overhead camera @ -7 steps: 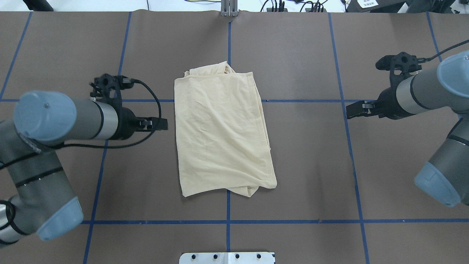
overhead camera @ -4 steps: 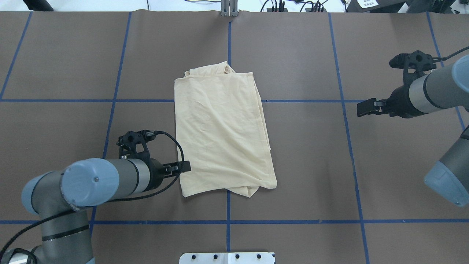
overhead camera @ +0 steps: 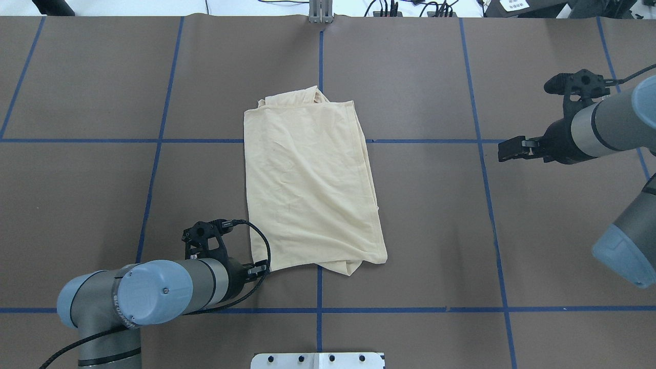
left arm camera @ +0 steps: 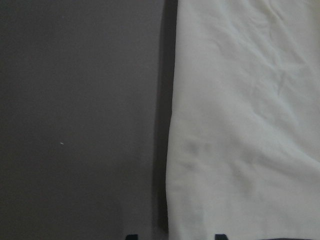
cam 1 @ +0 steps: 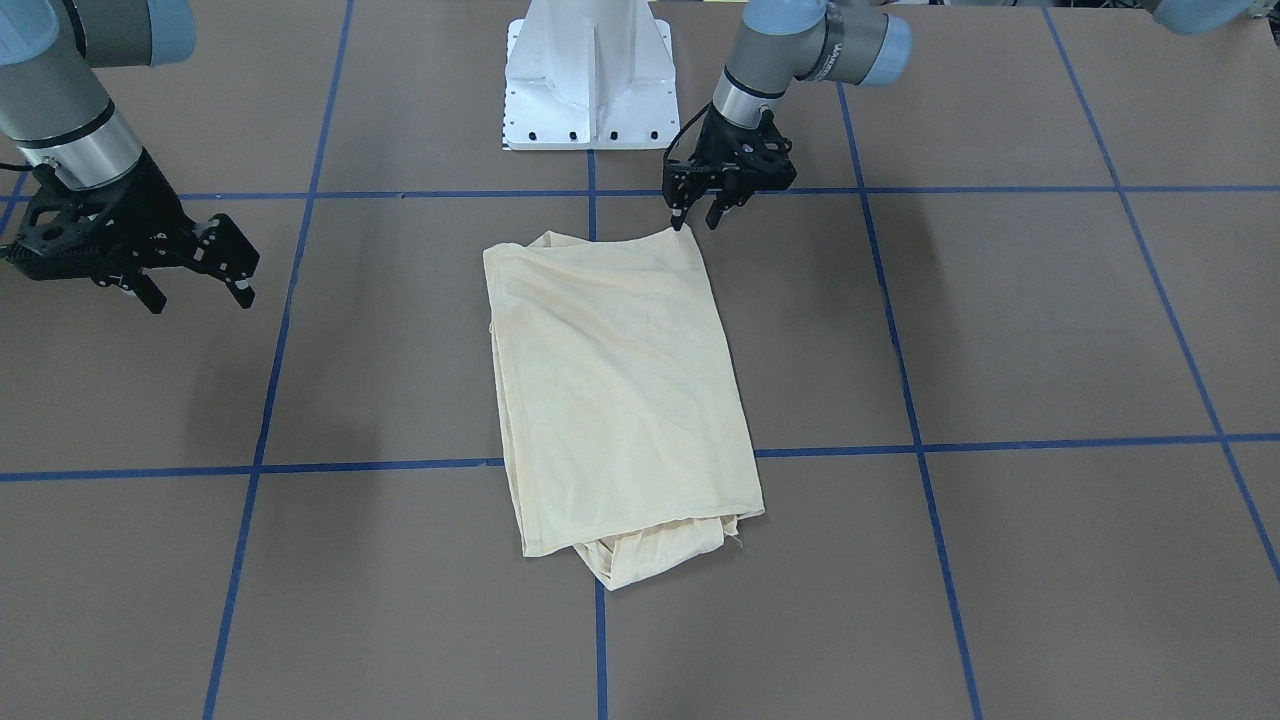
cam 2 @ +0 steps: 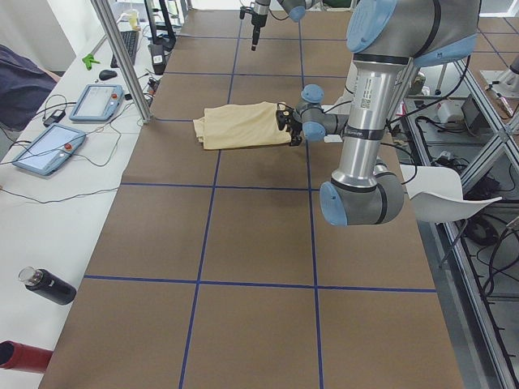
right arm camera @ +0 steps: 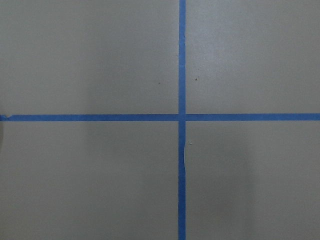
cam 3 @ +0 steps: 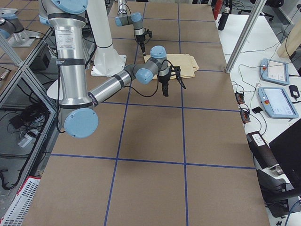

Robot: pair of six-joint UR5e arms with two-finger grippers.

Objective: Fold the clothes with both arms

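The cream-yellow shirt (overhead camera: 312, 184) lies folded in a long rectangle at the table's middle (cam 1: 615, 390); its print, collar and tag are hidden. My left gripper (overhead camera: 262, 268) is low at the shirt's near-left corner, also seen in the front view (cam 1: 696, 222). It is open. In the left wrist view the shirt's edge (left arm camera: 172, 150) runs between the two fingertips (left arm camera: 131, 236). My right gripper (overhead camera: 505, 152) is open and empty, well to the right of the shirt and above the table (cam 1: 197, 297). The right wrist view shows only table and tape.
Blue tape lines (overhead camera: 319, 292) grid the brown table. The white pedestal base (cam 1: 590, 90) stands at the robot's edge. A metal post (overhead camera: 320, 13) stands at the far edge. Tablets (cam 2: 49, 150) and bottles (cam 2: 49, 285) lie on the side bench.
My left arm has swept along the shirt's left edge toward the robot, down to its near-left corner. My right gripper drew back a little to the right, then held still.
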